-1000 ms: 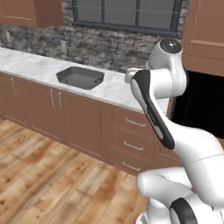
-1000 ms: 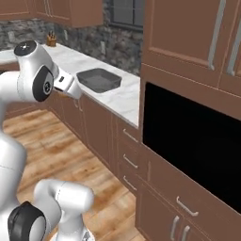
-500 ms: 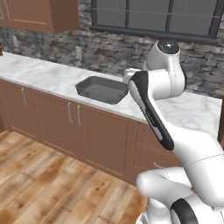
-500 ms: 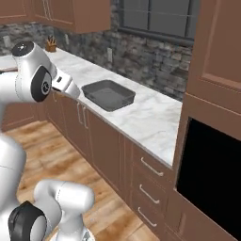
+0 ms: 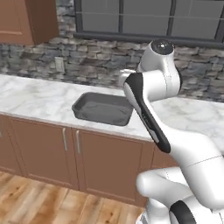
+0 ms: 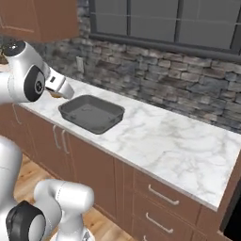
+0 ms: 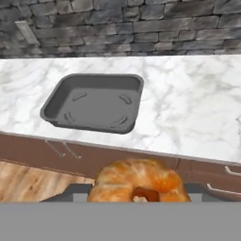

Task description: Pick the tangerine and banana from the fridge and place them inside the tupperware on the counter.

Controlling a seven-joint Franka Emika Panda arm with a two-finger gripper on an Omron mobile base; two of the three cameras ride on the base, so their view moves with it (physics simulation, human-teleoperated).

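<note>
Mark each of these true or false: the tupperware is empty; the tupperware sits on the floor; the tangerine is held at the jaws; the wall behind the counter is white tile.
1. The tupperware is empty. True.
2. The tupperware sits on the floor. False: it stands on the counter, near the front edge.
3. The tangerine is held at the jaws. True: in the hand view it sits low between them, short of the tupperware.
4. The wall behind the counter is white tile. False: it is a grey stone wall.

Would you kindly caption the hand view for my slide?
Tangerine at the gripper, facing the empty tupperware on the marbled counter.
</note>
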